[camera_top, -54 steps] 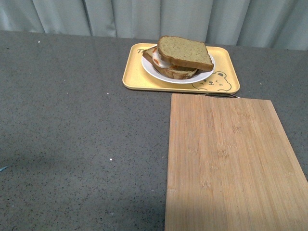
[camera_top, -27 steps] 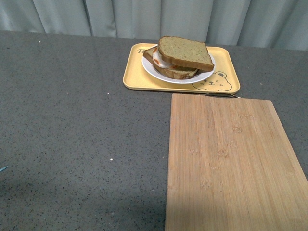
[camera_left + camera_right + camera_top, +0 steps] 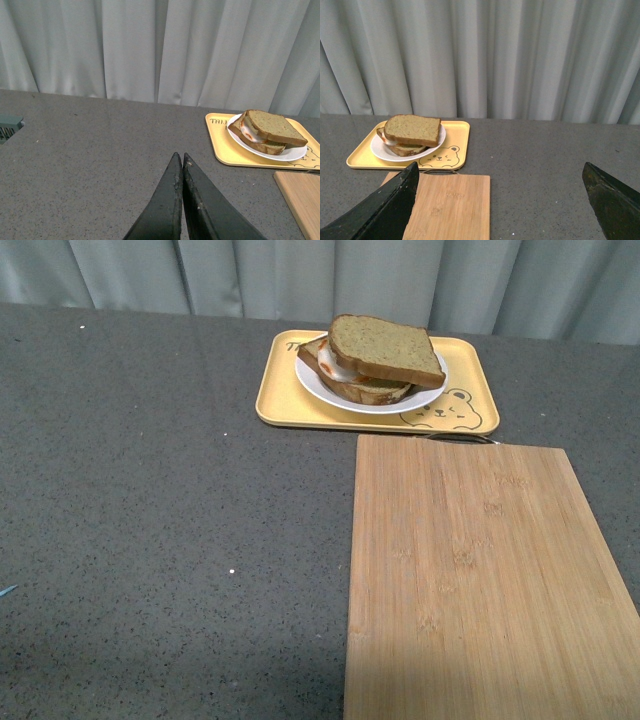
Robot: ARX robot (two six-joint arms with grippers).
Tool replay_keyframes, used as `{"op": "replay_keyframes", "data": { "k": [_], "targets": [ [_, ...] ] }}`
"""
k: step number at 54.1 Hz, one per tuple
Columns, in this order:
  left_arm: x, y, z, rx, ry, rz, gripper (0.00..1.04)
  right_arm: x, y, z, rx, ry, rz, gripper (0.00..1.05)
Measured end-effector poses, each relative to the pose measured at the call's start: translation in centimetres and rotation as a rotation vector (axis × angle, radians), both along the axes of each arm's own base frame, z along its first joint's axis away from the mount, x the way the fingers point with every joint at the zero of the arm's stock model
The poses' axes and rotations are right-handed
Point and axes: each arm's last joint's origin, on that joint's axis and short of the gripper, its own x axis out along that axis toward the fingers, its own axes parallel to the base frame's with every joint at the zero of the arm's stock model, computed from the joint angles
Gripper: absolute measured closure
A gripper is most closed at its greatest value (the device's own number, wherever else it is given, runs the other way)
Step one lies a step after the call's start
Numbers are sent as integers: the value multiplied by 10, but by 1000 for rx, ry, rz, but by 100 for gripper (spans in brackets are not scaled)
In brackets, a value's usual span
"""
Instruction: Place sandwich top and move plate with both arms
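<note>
The sandwich top (image 3: 384, 347), a speckled tan-brown slice with a darker crust, lies on the egg and lower bread on the white plate (image 3: 335, 391). The plate sits on a yellow bear tray (image 3: 275, 390) at the far middle of the table. Neither arm shows in the front view. My left gripper (image 3: 179, 156) is shut with nothing in it, well short of the plate (image 3: 295, 155) and the sandwich top (image 3: 274, 126). My right gripper (image 3: 500, 167) is wide open and holds nothing, far back from the sandwich top (image 3: 412, 128) and the plate (image 3: 382, 152).
A bamboo cutting board (image 3: 480, 580) lies in front of the tray, on the right half of the grey table, with a wire handle at its far edge. Grey curtains (image 3: 300, 275) hang behind the table. A teal object (image 3: 9, 127) sits at the far left.
</note>
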Motion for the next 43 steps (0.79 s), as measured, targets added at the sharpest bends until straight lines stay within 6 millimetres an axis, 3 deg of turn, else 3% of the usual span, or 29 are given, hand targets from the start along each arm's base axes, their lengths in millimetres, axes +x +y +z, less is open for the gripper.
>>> {"op": "replay_keyframes", "data": {
  "k": [43],
  "targets": [
    [-22, 0, 1, 0, -7, 0, 101, 0, 0, 0, 0, 0, 0, 9]
  ]
}}
